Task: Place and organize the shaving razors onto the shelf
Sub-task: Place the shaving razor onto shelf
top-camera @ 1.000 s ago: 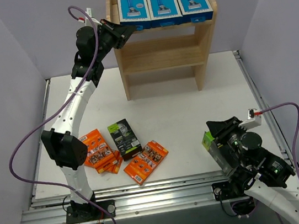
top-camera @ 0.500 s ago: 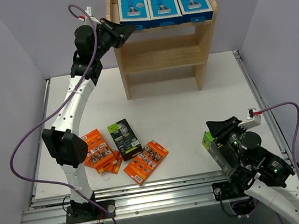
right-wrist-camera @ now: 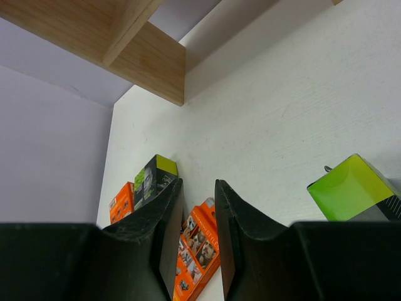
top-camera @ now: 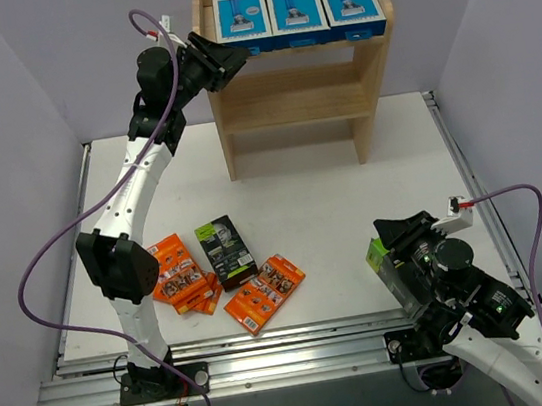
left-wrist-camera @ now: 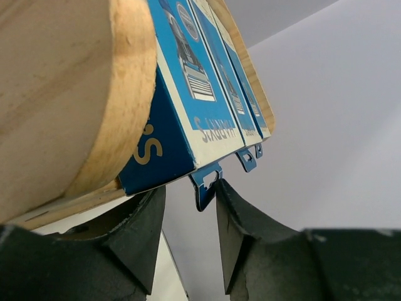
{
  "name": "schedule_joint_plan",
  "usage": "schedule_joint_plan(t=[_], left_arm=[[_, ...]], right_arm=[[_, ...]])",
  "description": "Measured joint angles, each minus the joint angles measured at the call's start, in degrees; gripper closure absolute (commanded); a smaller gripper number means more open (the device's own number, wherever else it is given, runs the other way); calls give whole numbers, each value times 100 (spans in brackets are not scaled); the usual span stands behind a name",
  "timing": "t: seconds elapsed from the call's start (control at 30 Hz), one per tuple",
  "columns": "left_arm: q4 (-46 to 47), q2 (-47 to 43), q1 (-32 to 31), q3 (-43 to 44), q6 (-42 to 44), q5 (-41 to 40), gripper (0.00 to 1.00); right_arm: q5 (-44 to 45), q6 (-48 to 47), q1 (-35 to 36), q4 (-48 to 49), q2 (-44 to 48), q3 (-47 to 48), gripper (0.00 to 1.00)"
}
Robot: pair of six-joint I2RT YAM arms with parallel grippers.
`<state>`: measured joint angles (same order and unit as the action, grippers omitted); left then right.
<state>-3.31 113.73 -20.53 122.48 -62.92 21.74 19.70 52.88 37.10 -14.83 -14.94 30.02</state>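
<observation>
Three blue-and-white razor boxes (top-camera: 294, 6) stand in a row on the top tier of the wooden shelf (top-camera: 286, 95). My left gripper (top-camera: 233, 55) is at that tier's left end, open, with the hang tab (left-wrist-camera: 205, 187) of the leftmost box (left-wrist-camera: 182, 81) between its parted fingers; the right finger touches the tab. On the table lie orange packs (top-camera: 178, 272) (top-camera: 264, 293) and a black-and-lime box (top-camera: 226, 251). My right gripper (top-camera: 396, 231) hovers low at the near right, slightly open and holding nothing (right-wrist-camera: 198, 183). A second lime-and-black box (right-wrist-camera: 351, 188) sits just beside it.
The shelf's middle and bottom tiers (top-camera: 296, 129) hold nothing. Grey walls close in on the left, right and back. A metal rail (top-camera: 273, 359) runs along the near table edge. The left arm (top-camera: 133, 192) stretches over the table's left side.
The left jaws have parted and let go of the leftmost blue box's tab; that box now sits straight in the row. The right arm has not moved.
</observation>
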Motion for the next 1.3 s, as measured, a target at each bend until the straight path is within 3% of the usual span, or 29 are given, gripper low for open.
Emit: schedule_joint_plan(t=[0.07,0.17,0.23,0.27,0.43,0.97,1.17,1.3], left_arm=[[-26,0,0,0,20,13,49],[-55,-2,0,-7,48,42,33],[-57,-9,0,-39,85,13,31],[-59,-9,7,-70,94,-17,23],[-76,-20,24,-118,181,-48,5],[-905,-258,153,-15,942,-52,6],[-1204,-966,131,-149,1499,-243,6],[-1226,-1628,-37,-190,2179,-839,6]], right_arm=[[0,0,0,-2,0,0,76],[0,2,0,0,0,0,77],[0,2,0,-2,0,0,76],[0,0,0,-2,0,0,77],[0,2,0,-2,0,0,76],[33,2,0,-72,31,0,76],[39,2,0,-85,107,-7,76],[35,2,0,-85,107,-61,76]])
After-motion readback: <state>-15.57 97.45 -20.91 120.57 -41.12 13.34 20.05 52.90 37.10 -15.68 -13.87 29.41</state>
